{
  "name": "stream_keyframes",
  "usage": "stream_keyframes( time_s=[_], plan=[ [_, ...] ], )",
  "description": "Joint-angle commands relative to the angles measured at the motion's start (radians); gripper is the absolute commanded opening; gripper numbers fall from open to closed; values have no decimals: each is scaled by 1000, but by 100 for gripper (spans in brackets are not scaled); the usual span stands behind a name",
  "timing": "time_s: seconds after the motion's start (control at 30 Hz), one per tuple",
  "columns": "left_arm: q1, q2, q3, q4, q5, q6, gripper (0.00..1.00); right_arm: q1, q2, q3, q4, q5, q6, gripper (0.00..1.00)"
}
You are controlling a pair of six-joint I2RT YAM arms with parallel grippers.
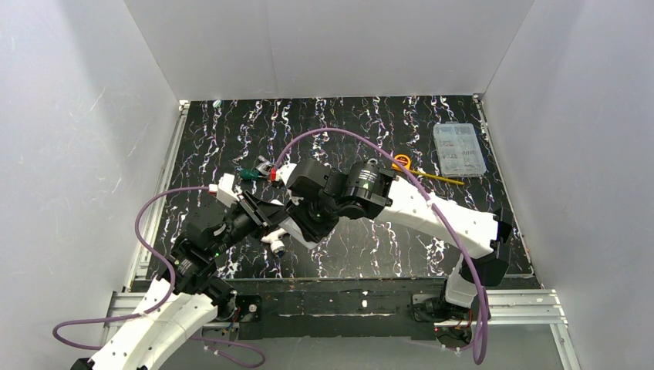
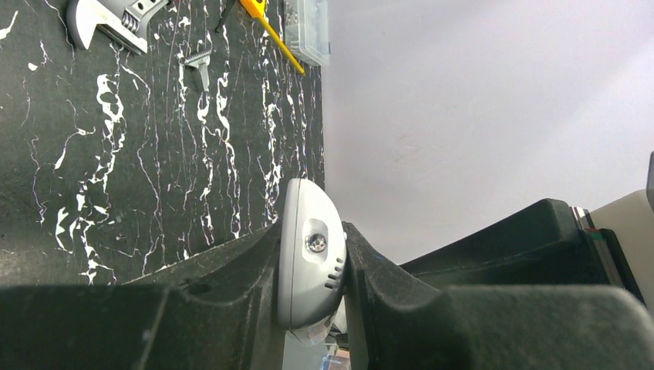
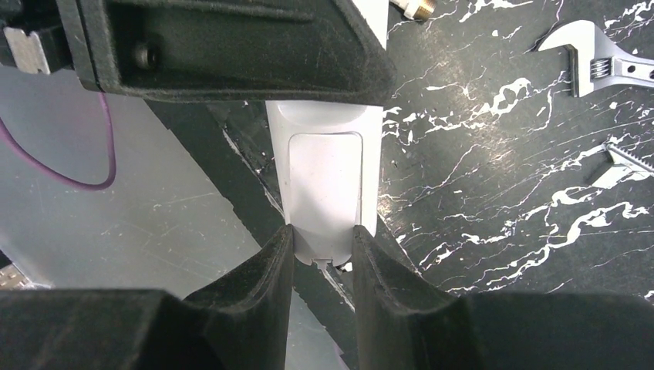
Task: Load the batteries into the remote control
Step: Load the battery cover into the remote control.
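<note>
The remote control (image 3: 324,177) is a slim white handset held off the table between both arms. In the right wrist view its back faces me, with a flat rectangular panel sitting flush. My right gripper (image 3: 322,231) is shut on the near end of this panel. My left gripper (image 2: 312,231) is shut on the other end of the remote control (image 2: 308,262), where a small lens and three slots show. In the top view the remote control (image 1: 276,242) is a small white shape where the two grippers meet, left of centre. The batteries are out of view.
A silver adjustable wrench (image 3: 601,62) and a small toothed metal piece (image 3: 617,166) lie on the black marbled table (image 1: 362,247). A yellow tool (image 1: 432,176) and a clear parts box (image 1: 460,149) sit at the back right. White walls enclose the table.
</note>
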Motion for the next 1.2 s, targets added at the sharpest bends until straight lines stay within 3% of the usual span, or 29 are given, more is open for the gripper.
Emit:
stream_keyframes(
  time_s=[0.0, 0.5, 0.77, 1.03, 1.17],
  plan=[
    [-3, -12, 10, 63, 25, -12, 0, 7, 15, 54, 4, 0, -10, 35],
    [-3, -17, -17, 128, 44, -66, 0, 8, 52, 75, -9, 57, -60, 40],
    [-3, -24, -22, 127, 38, -73, 0, 7, 57, 75, 13, 56, -69, 61],
    [-3, -35, -23, 110, 31, -67, 0, 7, 47, 83, 35, 81, -76, 68],
    [-3, -37, -31, 110, 24, -67, 0, 7, 28, 115, 46, 98, -76, 79]
  ],
)
